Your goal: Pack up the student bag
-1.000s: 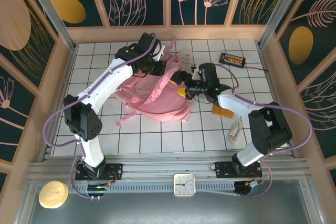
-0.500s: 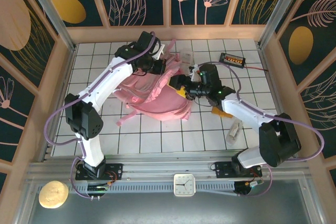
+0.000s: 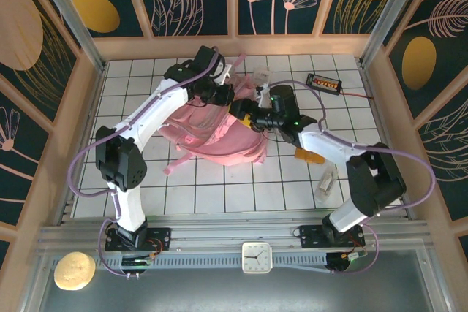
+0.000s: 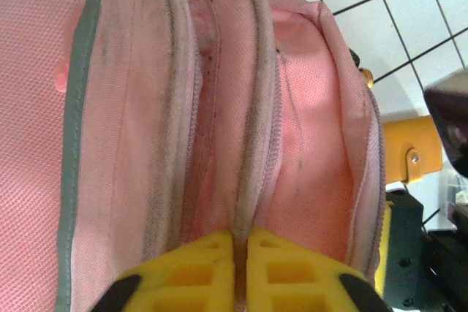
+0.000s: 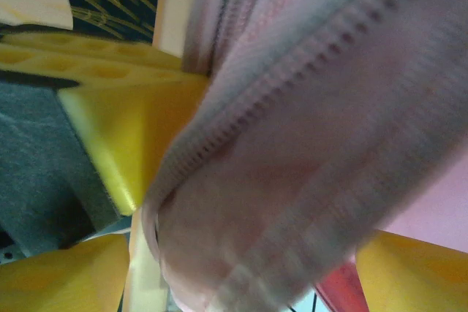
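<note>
Centre frame: left gripper (image 4: pixel 240 242) pinches the student bag (image 3: pixel 219 144) rim, right gripper (image 5: pixel 270 210) spread around its lip; opposing pulls could slip the thin fabric free.

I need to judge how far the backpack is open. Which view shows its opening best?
The left wrist view: it looks straight into the student bag, zipper edges and pink lining spread above the left gripper pinching one edge. Top external shows most of the bag from outside; right wrist, a blurred zipper edge close up.
</note>
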{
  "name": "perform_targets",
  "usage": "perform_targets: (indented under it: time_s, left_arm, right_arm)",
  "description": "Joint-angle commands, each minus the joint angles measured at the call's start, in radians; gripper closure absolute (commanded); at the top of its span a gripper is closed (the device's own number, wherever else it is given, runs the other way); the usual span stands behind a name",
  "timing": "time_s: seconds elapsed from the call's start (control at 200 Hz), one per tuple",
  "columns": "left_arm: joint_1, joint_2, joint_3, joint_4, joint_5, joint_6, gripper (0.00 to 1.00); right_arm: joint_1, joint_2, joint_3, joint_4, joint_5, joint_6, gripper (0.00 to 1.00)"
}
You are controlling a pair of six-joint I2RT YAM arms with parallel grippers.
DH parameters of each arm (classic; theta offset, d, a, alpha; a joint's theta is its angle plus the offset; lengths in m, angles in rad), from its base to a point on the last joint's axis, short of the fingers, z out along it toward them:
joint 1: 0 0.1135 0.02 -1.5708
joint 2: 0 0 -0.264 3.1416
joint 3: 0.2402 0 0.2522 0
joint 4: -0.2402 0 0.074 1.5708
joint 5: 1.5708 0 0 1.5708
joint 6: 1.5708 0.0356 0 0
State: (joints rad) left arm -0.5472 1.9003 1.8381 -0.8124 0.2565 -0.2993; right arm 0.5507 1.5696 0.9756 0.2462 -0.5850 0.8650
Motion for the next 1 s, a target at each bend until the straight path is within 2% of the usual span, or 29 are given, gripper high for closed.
perform_targets:
  time_s: [0.0,0.115,0.165,0.245,0.31,0.365,0.445,0.555,0.645,0.756,0.821,0.896,0.996]
  left_arm:
    - [0.014,-0.042,-0.012,0.043,0.037,-0.057,0.76]
    - [0.046,-0.103,-0.025,0.016,-0.012,-0.091,0.60]
    - [0.066,-0.147,-0.035,0.000,-0.043,-0.101,0.36]
    - [0.088,-0.235,-0.066,-0.042,-0.134,-0.113,0.23]
    - [0.095,-0.313,-0.150,-0.070,-0.216,-0.120,0.15]
    - [0.096,-0.394,-0.276,-0.069,-0.263,-0.143,0.01]
    - [0.104,-0.527,-0.540,0.012,-0.290,-0.208,0.01]
    - [0.134,-0.687,-0.906,0.172,-0.233,-0.343,0.01]
    - [0.162,-0.748,-1.070,0.283,-0.204,-0.409,0.01]
    - [0.205,-0.746,-1.155,0.364,-0.191,-0.417,0.01]
    - [0.220,-0.721,-1.153,0.387,-0.211,-0.382,0.01]
    - [0.238,-0.662,-1.123,0.390,-0.232,-0.322,0.02]
    - [0.246,-0.603,-1.115,0.467,-0.198,-0.242,0.13]
  right_arm:
    - [-0.035,0.071,0.034,0.140,0.000,0.011,0.22]
    - [-0.055,0.138,0.048,0.231,-0.031,0.053,0.30]
    - [-0.056,0.155,0.068,0.229,-0.036,0.053,0.31]
    - [-0.055,0.175,0.100,0.195,-0.044,0.042,0.35]
    - [-0.056,0.181,0.118,0.170,-0.046,0.040,0.40]
    - [-0.055,0.180,0.125,0.154,-0.049,0.040,0.46]
    - [-0.054,0.182,0.135,0.126,-0.054,0.036,0.48]
    - [-0.058,0.200,0.149,0.087,-0.069,0.028,0.54]
    - [-0.058,0.212,0.152,0.074,-0.081,0.030,0.54]
    - [-0.058,0.220,0.180,0.004,-0.087,0.001,0.53]
    - [-0.057,0.217,0.196,-0.062,-0.071,-0.027,0.47]
    - [-0.060,0.210,0.194,-0.090,-0.070,-0.042,0.45]
    - [-0.062,0.199,0.178,-0.087,-0.073,-0.040,0.45]
